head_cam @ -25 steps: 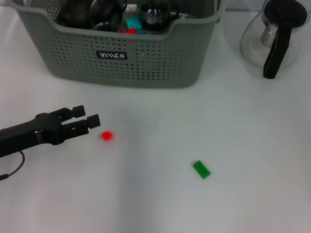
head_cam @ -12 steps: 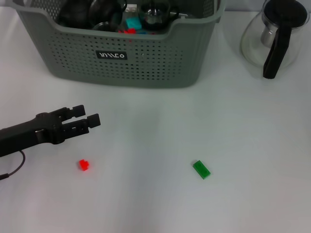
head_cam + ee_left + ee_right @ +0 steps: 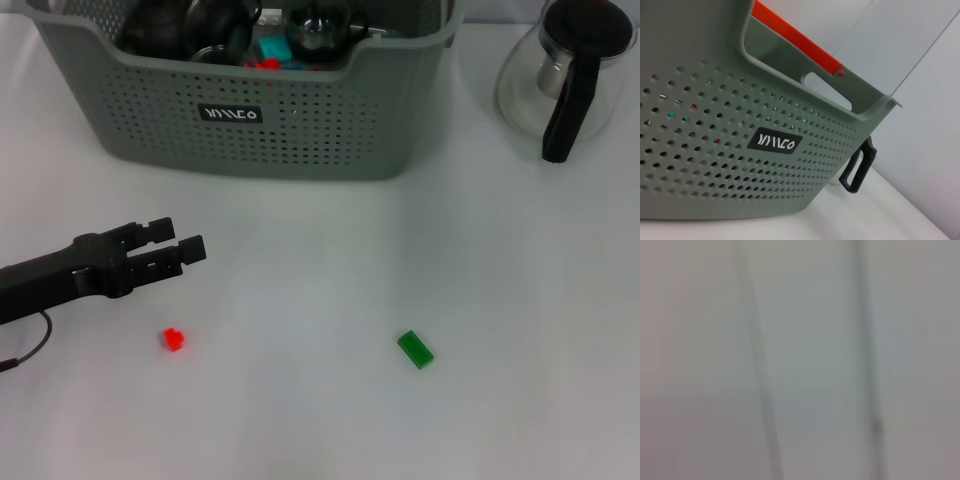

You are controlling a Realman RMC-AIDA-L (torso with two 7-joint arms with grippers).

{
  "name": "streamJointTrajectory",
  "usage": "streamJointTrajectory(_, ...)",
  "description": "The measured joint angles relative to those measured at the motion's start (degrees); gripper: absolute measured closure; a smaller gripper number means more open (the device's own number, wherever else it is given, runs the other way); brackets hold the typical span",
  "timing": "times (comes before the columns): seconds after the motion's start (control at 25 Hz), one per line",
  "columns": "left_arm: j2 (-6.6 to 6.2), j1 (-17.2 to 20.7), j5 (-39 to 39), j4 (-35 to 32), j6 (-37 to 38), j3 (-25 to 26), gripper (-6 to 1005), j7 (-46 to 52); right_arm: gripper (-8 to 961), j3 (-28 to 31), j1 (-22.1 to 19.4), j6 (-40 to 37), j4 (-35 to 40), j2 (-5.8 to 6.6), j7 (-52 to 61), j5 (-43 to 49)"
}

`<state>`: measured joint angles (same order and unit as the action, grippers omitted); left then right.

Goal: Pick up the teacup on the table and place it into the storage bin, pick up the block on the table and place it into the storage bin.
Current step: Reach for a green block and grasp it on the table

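Observation:
The grey-green storage bin (image 3: 330, 120) stands at the back of the white table, with dark teaware (image 3: 215, 25) and small coloured blocks inside it. It fills the left wrist view (image 3: 715, 125). A small red block (image 3: 173, 340) lies on the table at the front left. A green block (image 3: 415, 349) lies at the front, right of centre. My left gripper (image 3: 188, 235) is open and empty, low over the table, just behind the red block and apart from it. No teacup shows on the table. My right gripper is out of view.
A glass teapot with a black handle (image 3: 560, 70) stands at the back right beside the bin; its handle shows in the left wrist view (image 3: 857, 167). The right wrist view shows only a blurred pale surface.
The red block was a blur just off my left gripper's tips one second ago; it now lies on the table nearer the front. The gripper has not moved.

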<state>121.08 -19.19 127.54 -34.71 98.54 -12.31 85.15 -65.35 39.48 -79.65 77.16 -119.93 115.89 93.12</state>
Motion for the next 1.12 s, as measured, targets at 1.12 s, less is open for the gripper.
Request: streamJointTrajectory(1.12, -0.04, -0.82, -0.26, 0.44, -1.42, 0.0, 224, 1.45, 185, -15.17, 0.82, -33.02, 4.98, -0.52, 1.32, 48.14)
